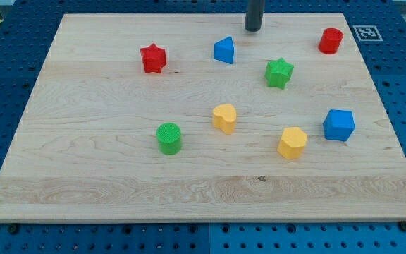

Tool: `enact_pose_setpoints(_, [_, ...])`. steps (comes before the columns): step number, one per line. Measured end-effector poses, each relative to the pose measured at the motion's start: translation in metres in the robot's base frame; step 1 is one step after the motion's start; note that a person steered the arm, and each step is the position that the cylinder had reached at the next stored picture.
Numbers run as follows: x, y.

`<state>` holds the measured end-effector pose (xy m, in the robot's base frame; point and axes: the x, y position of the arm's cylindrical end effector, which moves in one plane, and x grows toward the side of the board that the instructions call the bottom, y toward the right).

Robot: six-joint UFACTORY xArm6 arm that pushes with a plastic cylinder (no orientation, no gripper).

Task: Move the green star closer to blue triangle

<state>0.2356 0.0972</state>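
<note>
1. The green star (279, 73) sits below and slightly to the view's right of my tip (252, 29), apart from it.
2. The blue triangle (224, 50) lies up and to the view's left of the green star, near it; my tip stands just up-right of the triangle.
3. My tip is a bare rod, touching no block.
4. The star shows no clear long axis; which way it points I cannot tell.

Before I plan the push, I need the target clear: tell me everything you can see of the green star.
The green star is a small, chunky block of matte green, plastic-looking, with short blunt points. It lies flat on the wooden board, in the view's upper right part, touching nothing. The blue triangle sits apart to its upper left; my tip stands above, between them, clear of both.
</note>
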Motion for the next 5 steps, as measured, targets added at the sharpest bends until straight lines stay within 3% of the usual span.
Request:
enact_pose_setpoints(4, [0.009,0.013])
enact_pose_setpoints(5, [0.025,0.044])
